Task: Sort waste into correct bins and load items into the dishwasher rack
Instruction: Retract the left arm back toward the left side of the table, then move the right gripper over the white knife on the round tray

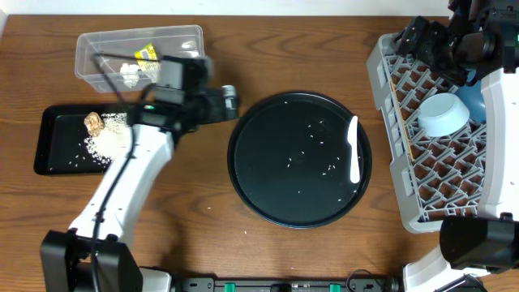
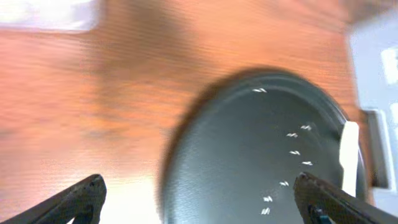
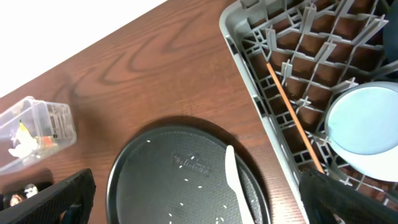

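Overhead: a clear plastic tub [image 1: 174,36], rectangular with rounded corners, sits at the far left of the wood-grain table [image 1: 268,40]. It holds a yellow-green snack wrapper [image 1: 146,55] and a crumpled white tissue [image 1: 128,75]. Just beside it, a shallow black rectangular tray [image 1: 57,158] carries a heap of white rice grains [image 1: 109,139] and a small brown food lump [image 1: 94,122]. In the middle, a glossy round black tray [image 1: 268,186] is flecked with stray grains and bears a white plastic utensil [image 1: 353,150]. At right, the grey lattice dishwasher rack [image 1: 385,97] holds an upturned pale-blue bowl [image 1: 442,113] against a dark-blue bowl [image 1: 477,104].

Left wrist: the picture is blurred. The left gripper [image 2: 199,186] has its dark fingers spread wide with nothing between them, over the round tray's edge.

Right wrist: the right gripper [image 3: 196,190] is likewise spread wide and empty above the round tray. A thin wooden stick [image 3: 292,112] lies slanted in the rack beside the pale bowl.
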